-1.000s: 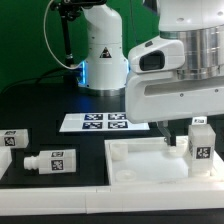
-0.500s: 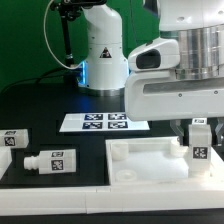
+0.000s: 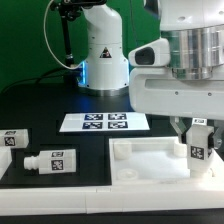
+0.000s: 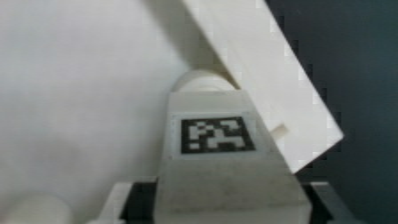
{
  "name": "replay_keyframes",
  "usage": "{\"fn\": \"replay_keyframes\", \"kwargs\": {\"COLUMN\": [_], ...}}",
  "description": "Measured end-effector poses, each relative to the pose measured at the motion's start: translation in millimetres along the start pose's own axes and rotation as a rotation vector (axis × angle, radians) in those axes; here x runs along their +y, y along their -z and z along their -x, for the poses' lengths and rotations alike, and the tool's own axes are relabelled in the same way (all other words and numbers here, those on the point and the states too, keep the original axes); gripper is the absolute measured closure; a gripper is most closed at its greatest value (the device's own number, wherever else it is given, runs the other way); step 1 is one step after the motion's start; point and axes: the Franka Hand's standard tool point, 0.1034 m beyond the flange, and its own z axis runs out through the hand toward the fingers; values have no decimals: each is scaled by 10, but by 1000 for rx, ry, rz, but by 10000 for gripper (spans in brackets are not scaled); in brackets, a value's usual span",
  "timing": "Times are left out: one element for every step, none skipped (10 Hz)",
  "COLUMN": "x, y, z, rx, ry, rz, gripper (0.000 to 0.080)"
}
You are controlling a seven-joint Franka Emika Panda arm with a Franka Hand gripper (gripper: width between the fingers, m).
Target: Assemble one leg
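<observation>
My gripper [image 3: 199, 128] is shut on a white block-shaped leg [image 3: 199, 145] with a black-and-white tag, holding it upright over the near right corner of the large white tray-like top [image 3: 150, 160]. In the wrist view the leg [image 4: 221, 150] fills the middle between my fingers [image 4: 135, 200], its peg end pointing at the top's rim [image 4: 267, 70]. Whether the leg touches the top I cannot tell. Two more legs lie on the table at the exterior view's left, one [image 3: 48, 161] near the top and one [image 3: 14, 138] at the edge.
The marker board [image 3: 104, 122] lies flat behind the top. A second robot's white base [image 3: 100, 50] stands at the back. The table is black.
The gripper with the leg has turned in place over the top's corner. The other legs have not moved.
</observation>
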Motion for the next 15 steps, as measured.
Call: {"fn": "replay_keyframes", "kwargs": {"x": [11, -4, 1, -1, -43, -56, -49, -53, -70, -77, -75, -41, -33, -30, -25], "y": [1, -3, -5, -8, -9, -9, -10, -4, 20, 33, 25, -9, -15, -14, -12], "z": [-9, -13, -11, -4, 51, 64, 57, 59, 66, 60, 71, 80, 76, 71, 63], "rx": [-8, -28, -46, -51, -53, -53, -52, -49, -46, -25, -12, -6, -5, -4, 4], "ry": [-179, -381, -538, -629, -732, -778, -763, -694, -601, -366, -157, -38, 18, 74, 194], "rz": [-15, -37, -43, -42, -38, -39, -39, -40, -45, -36, -30, -30, -30, -29, -20], "gripper": [514, 514, 514, 514, 514, 514, 513, 513, 297, 297, 177, 158, 158, 151, 151]}}
